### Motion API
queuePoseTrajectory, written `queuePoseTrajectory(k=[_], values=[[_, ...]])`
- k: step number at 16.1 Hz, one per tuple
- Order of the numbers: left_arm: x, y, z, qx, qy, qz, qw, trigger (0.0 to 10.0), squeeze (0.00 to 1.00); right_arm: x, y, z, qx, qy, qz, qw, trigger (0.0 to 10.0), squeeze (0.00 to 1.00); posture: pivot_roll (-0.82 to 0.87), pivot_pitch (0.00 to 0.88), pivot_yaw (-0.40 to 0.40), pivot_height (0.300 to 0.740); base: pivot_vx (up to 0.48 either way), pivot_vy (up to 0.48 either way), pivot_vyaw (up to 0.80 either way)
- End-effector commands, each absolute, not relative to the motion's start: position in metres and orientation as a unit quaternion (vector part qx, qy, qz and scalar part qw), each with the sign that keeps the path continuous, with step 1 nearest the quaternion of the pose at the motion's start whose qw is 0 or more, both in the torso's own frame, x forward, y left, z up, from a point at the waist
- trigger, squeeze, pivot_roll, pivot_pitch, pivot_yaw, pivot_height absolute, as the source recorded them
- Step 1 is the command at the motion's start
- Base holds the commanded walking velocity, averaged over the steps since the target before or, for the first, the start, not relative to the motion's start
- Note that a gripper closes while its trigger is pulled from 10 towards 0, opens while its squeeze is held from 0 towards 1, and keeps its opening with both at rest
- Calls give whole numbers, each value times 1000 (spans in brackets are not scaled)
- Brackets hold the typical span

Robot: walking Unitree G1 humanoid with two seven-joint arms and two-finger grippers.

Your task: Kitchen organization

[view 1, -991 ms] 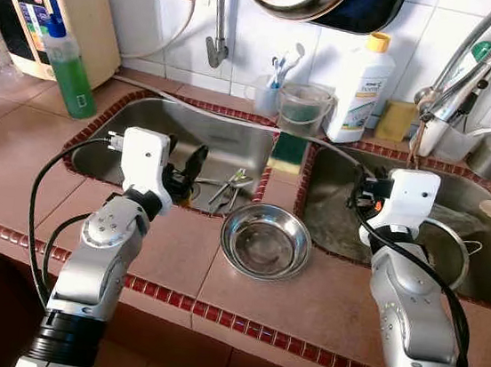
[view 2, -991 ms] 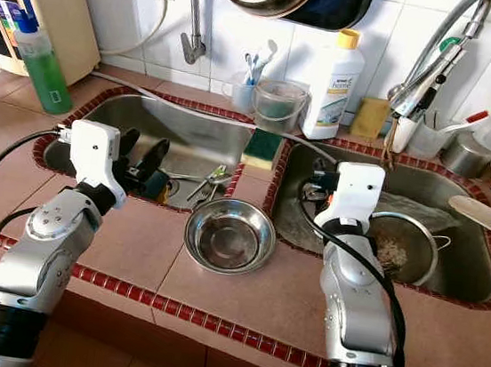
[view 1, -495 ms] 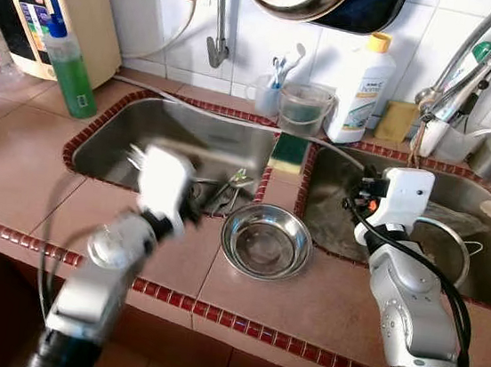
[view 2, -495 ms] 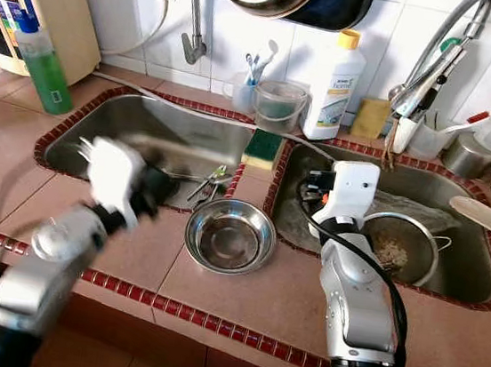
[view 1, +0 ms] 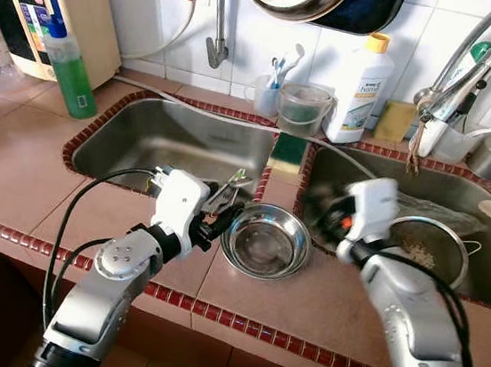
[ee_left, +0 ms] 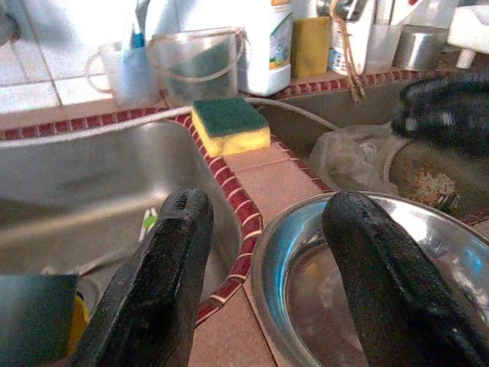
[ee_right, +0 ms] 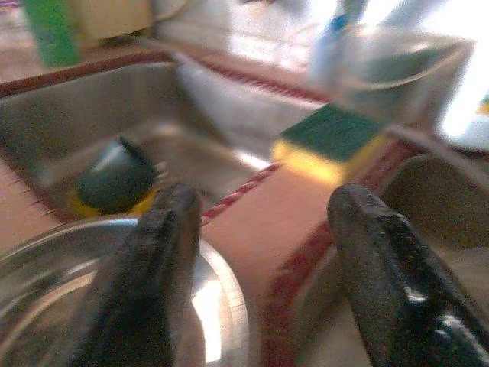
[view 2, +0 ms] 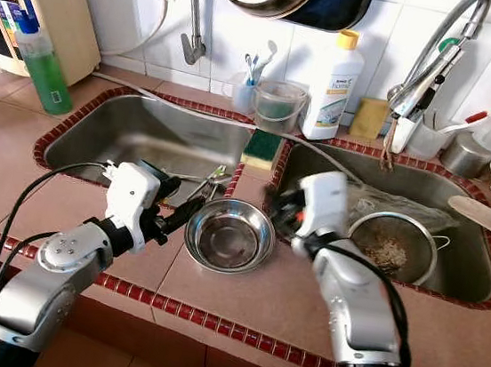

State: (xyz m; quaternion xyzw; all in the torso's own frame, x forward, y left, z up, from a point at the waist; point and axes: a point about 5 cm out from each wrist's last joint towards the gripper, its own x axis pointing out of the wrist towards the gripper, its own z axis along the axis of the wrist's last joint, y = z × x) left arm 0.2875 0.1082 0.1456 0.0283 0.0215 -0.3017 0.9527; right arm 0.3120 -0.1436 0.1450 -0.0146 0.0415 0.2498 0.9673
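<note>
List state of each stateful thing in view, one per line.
Steel bowl: upright, empty, on the counter between the sinks.
Left gripper: jaws open, at the bowl's left rim.
Right gripper: jaws open, at the bowl's right rim.
Strainer: upright in right sink, holding food scraps.
Sponge: flat on divider.

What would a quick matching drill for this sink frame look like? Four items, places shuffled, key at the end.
Items:
1. steel bowl
2. green-and-yellow sponge
3. mesh strainer
4. green soap bottle

Places:
A. on the counter left of the left basin, by the wall
B. in the right basin
C. on the counter in front of the divider, between the left pincer and right pincer
D. on the ledge between the two basins, toward the wall

Pairs: 1-C, 2-D, 3-B, 4-A
</note>
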Motion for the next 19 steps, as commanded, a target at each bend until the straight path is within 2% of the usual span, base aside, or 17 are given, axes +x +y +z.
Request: queuePoseTrajectory(k=[1,5,11,16,19], values=[[288,111,153,30,19,-301,953,10000,0,312,-139,140,-9,62,280,958,10000,0,-167,42,12,736,0,0,0],[282,111,155,40,27,-310,950,10000,0,314,-137,127,-23,105,313,944,10000,0,-151,50,-5,736,0,0,0],[273,115,155,38,32,-303,952,10000,0,322,-148,125,-24,117,276,954,10000,0,-135,58,-21,736,0,0,0],[276,113,159,39,30,-303,952,10000,0,319,-147,113,30,165,275,947,10000,0,-140,51,-21,736,0,0,0],[276,112,160,40,27,-305,951,10000,0,318,-150,108,32,187,265,946,10000,0,-139,46,-24,736,0,0,0]])
